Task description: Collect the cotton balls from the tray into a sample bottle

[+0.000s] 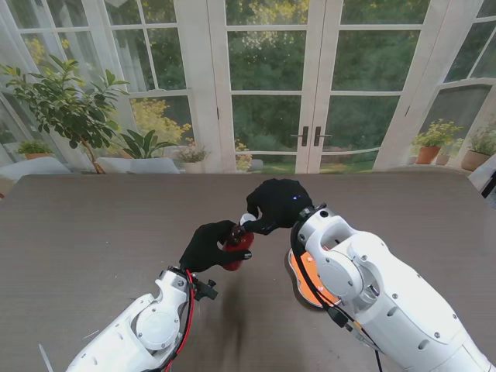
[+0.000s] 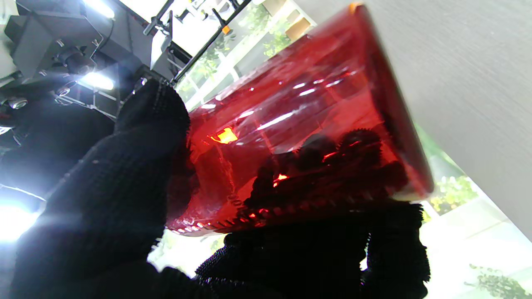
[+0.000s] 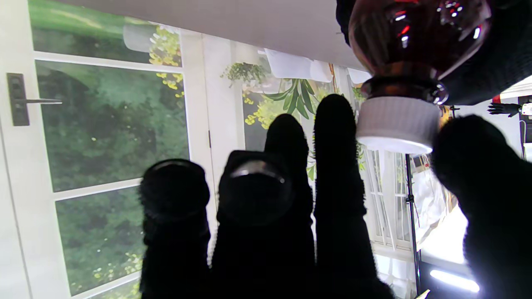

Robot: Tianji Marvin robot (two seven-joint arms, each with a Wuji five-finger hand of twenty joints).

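Note:
My left hand, in a black glove, is shut on a red see-through sample bottle and holds it tilted above the middle of the table. In the left wrist view the bottle fills the frame with gloved fingers wrapped around it. Its white ribbed cap sits on the neck. My right hand has its thumb and forefinger closed on that cap, the other fingers curled. I see no cotton balls. The orange tray lies mostly hidden under my right forearm.
The grey-brown table runs back to glass doors with potted plants beside them. My right arm covers the near right of the table. My left forearm rises from the near left.

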